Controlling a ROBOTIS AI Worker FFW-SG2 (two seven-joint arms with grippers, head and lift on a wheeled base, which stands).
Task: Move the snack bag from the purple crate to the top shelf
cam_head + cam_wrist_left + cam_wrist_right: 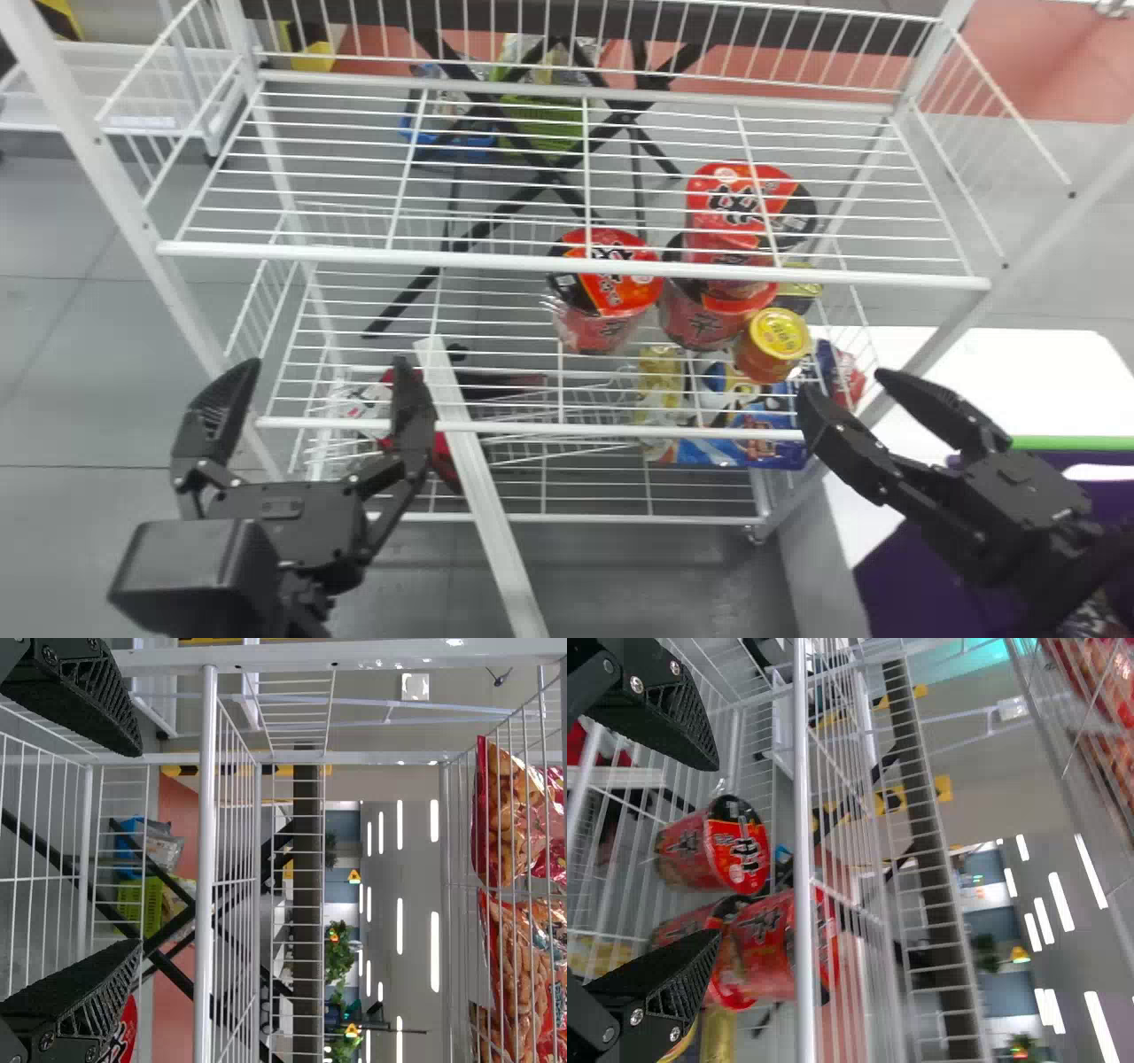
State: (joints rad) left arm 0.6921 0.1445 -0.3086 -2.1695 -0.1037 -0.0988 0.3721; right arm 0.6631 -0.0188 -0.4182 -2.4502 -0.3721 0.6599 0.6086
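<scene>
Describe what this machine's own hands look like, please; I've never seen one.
The left gripper and right gripper are both black. Each has two wedge-shaped fingers that taper towards the tip, with slanted ribs along their sides and silvery screws near the base. A boxy black housing sits behind the left one.

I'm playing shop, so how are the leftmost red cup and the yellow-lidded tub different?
The red cup is bigger; the yellow-lidded tub is smaller. The cup's lid is red and black, but the tub's is mostly yellow. In the head view, the cup is farther left, the tub farther right. Both have round lids.
</scene>
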